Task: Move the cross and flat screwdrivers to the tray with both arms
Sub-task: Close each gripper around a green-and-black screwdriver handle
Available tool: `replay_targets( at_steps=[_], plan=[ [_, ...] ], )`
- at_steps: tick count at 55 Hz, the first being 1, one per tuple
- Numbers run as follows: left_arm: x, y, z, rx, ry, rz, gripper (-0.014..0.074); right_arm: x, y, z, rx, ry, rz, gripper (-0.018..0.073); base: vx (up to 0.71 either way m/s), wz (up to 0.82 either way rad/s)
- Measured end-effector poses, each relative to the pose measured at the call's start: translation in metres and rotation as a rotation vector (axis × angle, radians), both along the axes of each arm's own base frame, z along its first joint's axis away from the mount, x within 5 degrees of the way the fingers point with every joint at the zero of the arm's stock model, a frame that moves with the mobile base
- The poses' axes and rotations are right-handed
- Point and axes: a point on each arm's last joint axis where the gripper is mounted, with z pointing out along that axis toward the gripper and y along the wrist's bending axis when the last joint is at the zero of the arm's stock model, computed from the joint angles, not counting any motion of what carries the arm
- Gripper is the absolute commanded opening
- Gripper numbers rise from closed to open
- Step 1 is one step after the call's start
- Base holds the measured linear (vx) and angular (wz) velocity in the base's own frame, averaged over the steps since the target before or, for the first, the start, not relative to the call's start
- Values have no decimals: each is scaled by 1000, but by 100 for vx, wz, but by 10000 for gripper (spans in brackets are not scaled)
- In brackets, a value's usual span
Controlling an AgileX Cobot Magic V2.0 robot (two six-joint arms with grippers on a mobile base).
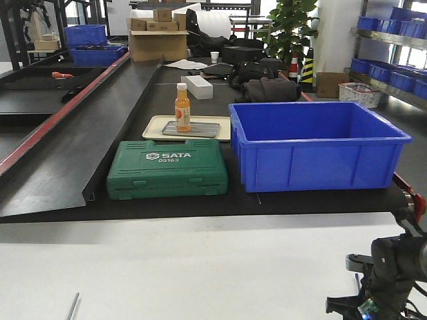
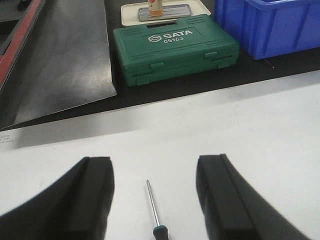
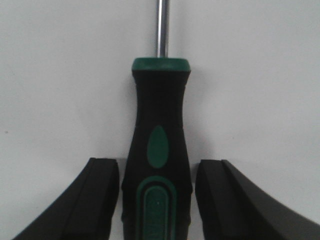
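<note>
One screwdriver (image 2: 153, 204) lies on the white table, its thin shaft pointing away and the green collar of its handle at the frame's bottom edge. My left gripper (image 2: 154, 161) hangs open above it, one finger on each side, well apart from it. Its shaft tip (image 1: 72, 305) shows at the bottom left of the front view. The other screwdriver (image 3: 159, 120), black handle with green inlays, lies between the fingers of my right gripper (image 3: 157, 167), which is open with a narrow gap on each side. The right arm (image 1: 383, 277) is at the bottom right. The tray is in view.
Beyond the white table, on a black bench, stand a green SATA tool case (image 1: 167, 168), a deep blue bin (image 1: 313, 143), and a beige tray (image 1: 155, 127) holding an orange bottle (image 1: 182, 107). A dark sloping metal sheet (image 1: 73, 140) runs along the left.
</note>
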Motion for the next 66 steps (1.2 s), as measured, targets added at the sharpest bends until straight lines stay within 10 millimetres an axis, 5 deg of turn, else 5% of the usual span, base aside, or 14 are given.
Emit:
replay_targets(
  at_steps=[10, 20, 44, 66],
  plan=[
    [0, 0, 0, 1, 4, 0, 495, 0, 0, -3, 0, 7, 1, 347, 0, 0],
    [-1, 0, -4, 4, 43, -3, 495, 1, 0, -4, 1, 8, 22, -16, 0, 0],
    [3, -2, -32, -133, 362, 78, 495, 2, 1, -4, 0, 7, 51, -10, 0, 0],
    [96, -13, -93, -102, 720, 128, 495, 2, 1, -4, -2, 7, 74, -8, 0, 0]
  ],
)
